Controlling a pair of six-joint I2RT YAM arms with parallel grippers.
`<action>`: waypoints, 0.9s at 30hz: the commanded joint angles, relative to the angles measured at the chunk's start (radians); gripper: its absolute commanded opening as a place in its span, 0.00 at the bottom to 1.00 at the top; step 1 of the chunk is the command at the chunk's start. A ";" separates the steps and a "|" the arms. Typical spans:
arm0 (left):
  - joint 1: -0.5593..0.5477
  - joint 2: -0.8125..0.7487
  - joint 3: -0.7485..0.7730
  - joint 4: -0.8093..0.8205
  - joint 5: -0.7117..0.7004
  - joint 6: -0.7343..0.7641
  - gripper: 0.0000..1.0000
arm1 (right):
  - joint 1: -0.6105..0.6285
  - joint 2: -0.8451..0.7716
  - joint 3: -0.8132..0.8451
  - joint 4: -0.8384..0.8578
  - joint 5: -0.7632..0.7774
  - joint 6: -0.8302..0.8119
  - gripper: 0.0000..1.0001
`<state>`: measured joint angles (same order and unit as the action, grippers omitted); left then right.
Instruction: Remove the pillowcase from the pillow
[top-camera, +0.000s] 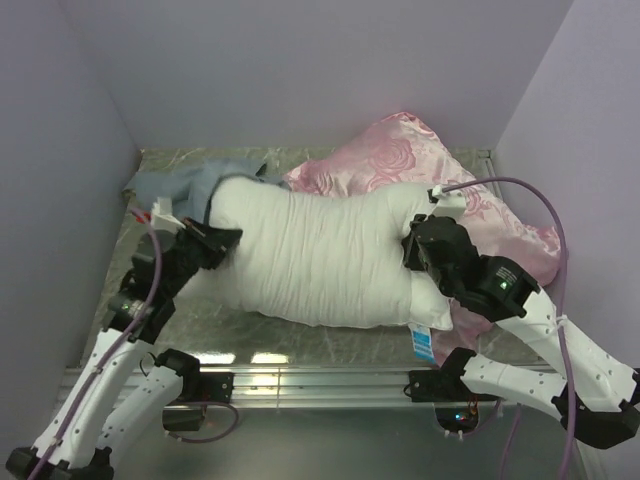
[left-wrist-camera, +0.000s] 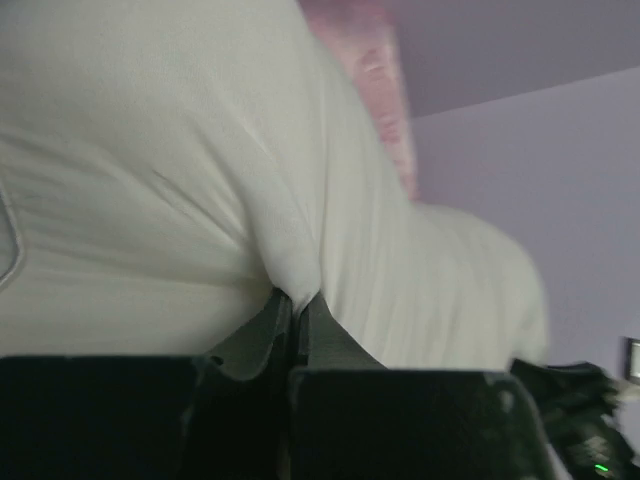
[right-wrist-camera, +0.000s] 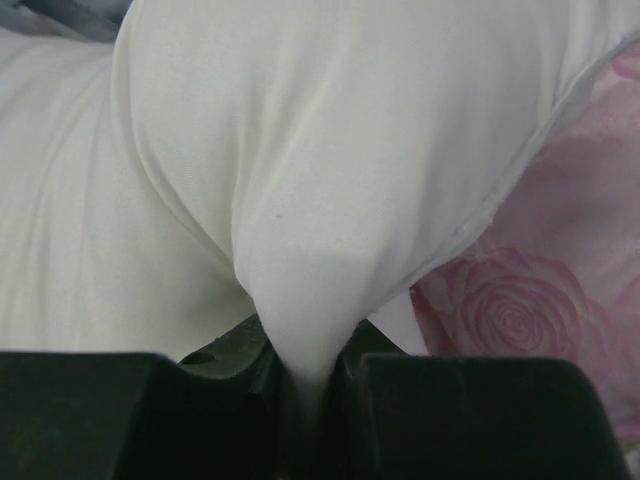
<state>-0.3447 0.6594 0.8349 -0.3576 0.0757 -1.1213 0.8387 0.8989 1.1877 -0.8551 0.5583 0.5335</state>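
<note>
The plump white pillow (top-camera: 320, 255) lies across the middle of the table, its small blue tag (top-camera: 421, 343) hanging at the near right corner. The pillowcase (top-camera: 185, 185) lies crumpled behind the pillow's left end, grey-blue side showing. My left gripper (top-camera: 222, 243) is shut on a pinch of the pillow's left end (left-wrist-camera: 296, 282). My right gripper (top-camera: 412, 248) is shut on a fold of the pillow's right end (right-wrist-camera: 305, 330). The pillow fills both wrist views.
A pink satin rose-patterned cushion (top-camera: 420, 160) lies behind and right of the pillow, reaching under my right arm; it shows in the right wrist view (right-wrist-camera: 540, 290). Lilac walls close in the left, back and right. A metal rail (top-camera: 320, 380) runs along the near edge.
</note>
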 joint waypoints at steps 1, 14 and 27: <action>-0.100 -0.046 -0.157 0.040 0.109 -0.127 0.01 | 0.010 -0.015 0.007 0.146 -0.080 0.034 0.00; -0.235 0.020 -0.030 -0.110 -0.388 0.014 0.67 | -0.049 -0.060 0.174 0.050 0.025 -0.026 0.00; -0.174 0.352 0.282 -0.173 -0.680 0.034 0.70 | -0.072 -0.107 0.141 0.048 0.046 -0.052 0.00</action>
<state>-0.5228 1.0260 1.1069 -0.5186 -0.5304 -1.1049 0.7856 0.8207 1.3163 -0.9016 0.5503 0.4999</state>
